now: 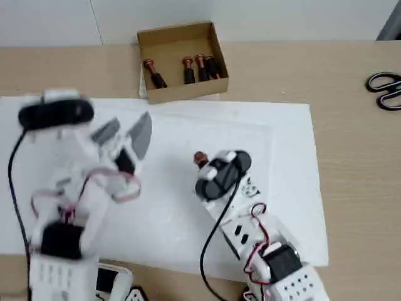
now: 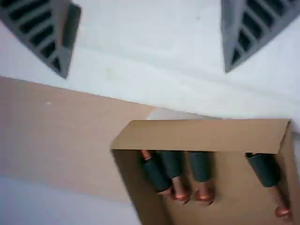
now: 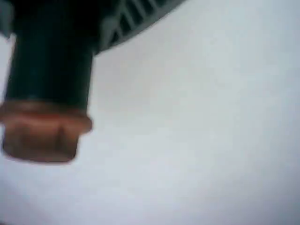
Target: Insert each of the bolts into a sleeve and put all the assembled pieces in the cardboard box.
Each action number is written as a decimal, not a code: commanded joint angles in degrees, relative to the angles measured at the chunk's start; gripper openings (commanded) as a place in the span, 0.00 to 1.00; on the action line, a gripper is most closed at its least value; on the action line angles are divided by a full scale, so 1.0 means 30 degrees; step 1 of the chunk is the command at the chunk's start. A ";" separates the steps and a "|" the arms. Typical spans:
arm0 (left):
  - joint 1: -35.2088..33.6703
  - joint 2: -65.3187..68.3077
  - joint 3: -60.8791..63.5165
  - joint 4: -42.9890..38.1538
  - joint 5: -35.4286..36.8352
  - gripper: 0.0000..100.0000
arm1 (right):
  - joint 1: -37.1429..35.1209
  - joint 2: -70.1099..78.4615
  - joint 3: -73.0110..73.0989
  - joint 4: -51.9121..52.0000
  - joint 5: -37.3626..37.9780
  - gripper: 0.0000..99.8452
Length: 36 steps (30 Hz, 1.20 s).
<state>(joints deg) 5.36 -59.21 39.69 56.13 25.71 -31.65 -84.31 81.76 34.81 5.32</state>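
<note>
- The right gripper (image 1: 208, 165) is closed on a sleeved bolt (image 3: 47, 89) — the black sleeve sits in the jaws and the copper head (image 3: 41, 136) pokes out past the fingertips, above the white sheet (image 1: 188, 213).
- The left gripper (image 2: 145, 68) is spread wide and holds nothing. It hangs over the sheet's far edge.
- Just ahead of the left gripper, and well apart from the right one, stands the cardboard box (image 1: 177, 32), with four assembled pieces (image 1: 188, 70) lying inside.
- I judge the task nearly done — four pieces are boxed, and the one in hand has yet to be carried to the box and released.
</note>
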 commanded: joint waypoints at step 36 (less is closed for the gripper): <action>-0.2022 3.2381 -3.4418 1.4740 -0.0850 0.20 | 0.4850 3.9722 -4.1905 0.5846 -0.1348 0.00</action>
<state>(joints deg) -1.41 38.64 -59.82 99.30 22.99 -17.58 33.85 -37.36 57.41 1.01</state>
